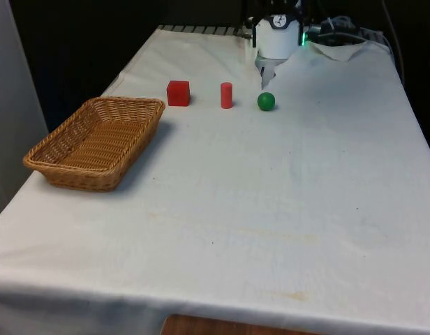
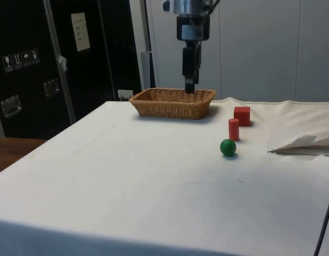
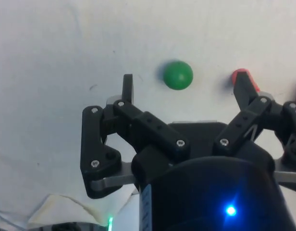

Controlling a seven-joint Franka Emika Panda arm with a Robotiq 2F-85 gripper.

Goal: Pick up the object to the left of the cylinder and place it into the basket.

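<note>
Gripper point(image 1: 275, 37) hangs above the green ball point(image 1: 266, 101) in the front view, but dropping straight down would land on bare table; the target is the red cube point(image 1: 178, 93), on the front view's left of the red cylinder point(image 1: 226, 95), near the woven wicker basket point(image 1: 139, 106). Side view: cube looks matte and blocky, probably wood, ball smooth. Wrist view: fingers point(image 3: 127, 88) spread wide, holding nothing.
</note>
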